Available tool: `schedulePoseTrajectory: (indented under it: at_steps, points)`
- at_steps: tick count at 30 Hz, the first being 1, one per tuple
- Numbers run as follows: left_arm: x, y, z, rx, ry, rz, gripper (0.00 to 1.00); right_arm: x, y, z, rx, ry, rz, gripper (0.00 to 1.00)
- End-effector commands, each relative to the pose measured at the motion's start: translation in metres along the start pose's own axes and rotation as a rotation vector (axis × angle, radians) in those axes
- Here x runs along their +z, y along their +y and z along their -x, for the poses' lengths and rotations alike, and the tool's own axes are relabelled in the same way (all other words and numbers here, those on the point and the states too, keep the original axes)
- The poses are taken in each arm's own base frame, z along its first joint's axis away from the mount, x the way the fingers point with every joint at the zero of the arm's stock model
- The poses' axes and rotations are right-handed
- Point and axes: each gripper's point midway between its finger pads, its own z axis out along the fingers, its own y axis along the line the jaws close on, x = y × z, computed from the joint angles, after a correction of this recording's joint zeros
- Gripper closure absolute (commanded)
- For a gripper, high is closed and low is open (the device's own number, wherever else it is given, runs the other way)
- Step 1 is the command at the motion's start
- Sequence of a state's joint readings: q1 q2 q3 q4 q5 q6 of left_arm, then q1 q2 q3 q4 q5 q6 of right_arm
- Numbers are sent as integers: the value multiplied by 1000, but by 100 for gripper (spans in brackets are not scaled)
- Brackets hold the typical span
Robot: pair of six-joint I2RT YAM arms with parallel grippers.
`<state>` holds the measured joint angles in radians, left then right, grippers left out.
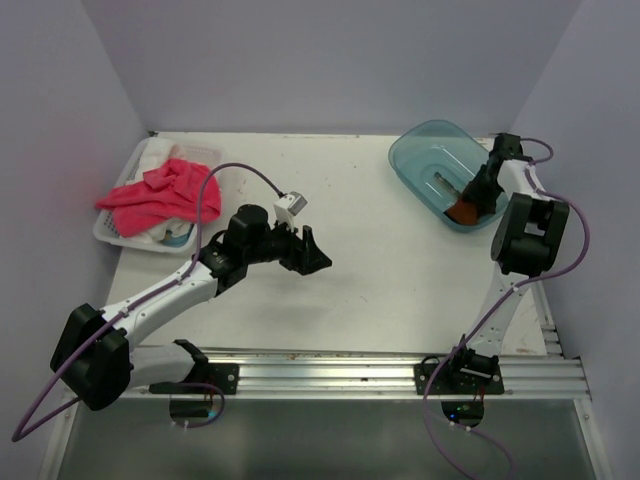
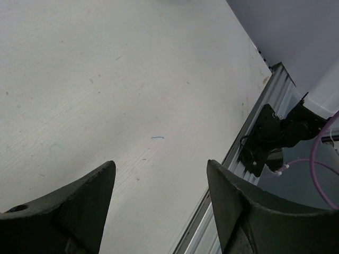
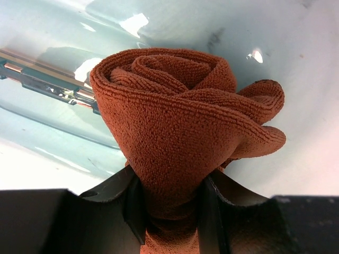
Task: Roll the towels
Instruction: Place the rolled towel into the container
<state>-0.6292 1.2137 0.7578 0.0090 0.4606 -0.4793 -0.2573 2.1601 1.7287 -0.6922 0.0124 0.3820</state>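
Note:
The rust-brown towel (image 3: 180, 127) is bunched up, and my right gripper (image 3: 169, 203) is shut on its lower end. In the top view the right gripper (image 1: 472, 198) holds the brown towel (image 1: 465, 211) inside the clear blue tub (image 1: 415, 152) at the back right. The pink-red towel (image 1: 160, 192) lies loose and crumpled over the white basket (image 1: 112, 232) at the back left. My left gripper (image 1: 310, 252) is open and empty over the bare table near the middle, and its fingers (image 2: 79, 209) frame only tabletop.
A white cloth with pale blue trim (image 1: 172, 235) lies in the basket under the pink towel. The metal rail (image 1: 350, 370) runs along the near edge and also shows in the left wrist view (image 2: 249, 159). Purple cables trail from both arms.

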Motion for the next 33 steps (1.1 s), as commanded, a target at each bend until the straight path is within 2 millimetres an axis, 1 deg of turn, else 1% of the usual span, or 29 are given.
schedulePoseTrajectory:
  at_steps: [1, 2, 5, 6, 7, 8, 9, 11, 13, 14, 15, 16, 19, 22, 24, 25, 30, 31, 33]
  points:
    - [-3, -11, 19, 20, -45, -31, 26, -26, -13, 6, 7, -44, -66, 86]
    - [-3, -11, 19, 20, -44, -32, 26, -24, -16, 4, 6, -31, -79, 81]
    - [-3, -11, 18, 21, -40, -34, 27, -22, -20, 0, 11, -16, -103, 79]
    - [-3, -11, 18, 21, -40, -34, 26, -22, -21, 0, 21, -15, -106, 77]
    - [-4, -11, 18, 22, -40, -34, 26, -23, -21, -2, 23, -13, -106, 73]
    - [-4, -11, 17, 21, -39, -33, 26, -24, -22, -1, 29, -19, -111, 67]
    - [-4, -10, 17, 22, -38, -33, 26, -26, -22, -2, 32, -20, -112, 63]
    - [-4, -10, 16, 22, -38, -33, 26, -36, -22, 3, 41, -43, -114, 55]
    - [-4, -10, 15, 23, -34, -34, 26, -43, -24, 5, 49, -57, -125, 52]
    - [-4, -10, 14, 22, -34, -32, 26, -51, -23, 9, 56, -79, -120, 49]
    - [-4, -9, 14, 22, -35, -33, 26, -55, -24, 10, 63, -89, -126, 47]
    - [-4, -10, 14, 23, -36, -33, 26, -59, -24, 11, 65, -97, -124, 43]
    - [-4, -10, 14, 27, -39, -36, 26, -69, -23, 15, 80, -112, -126, 35]
    - [-4, -9, 13, 29, -38, -36, 26, -75, -25, 15, 86, -114, -136, 32]
    - [-5, -9, 12, 32, -39, -33, 26, -79, -27, 15, 90, -115, -146, 31]
    - [-6, -9, 12, 34, -39, -33, 26, -79, -28, 14, 90, -113, -153, 29]
    - [-8, -7, 8, 39, -37, -28, 26, -88, -31, 13, 103, -128, -163, 27]
    - [-8, -8, 10, 41, -41, -30, 26, -96, -30, 16, 109, -151, -152, 27]
    - [-9, -8, 8, 42, -40, -28, 26, -106, -25, 22, 119, -191, -127, 27]
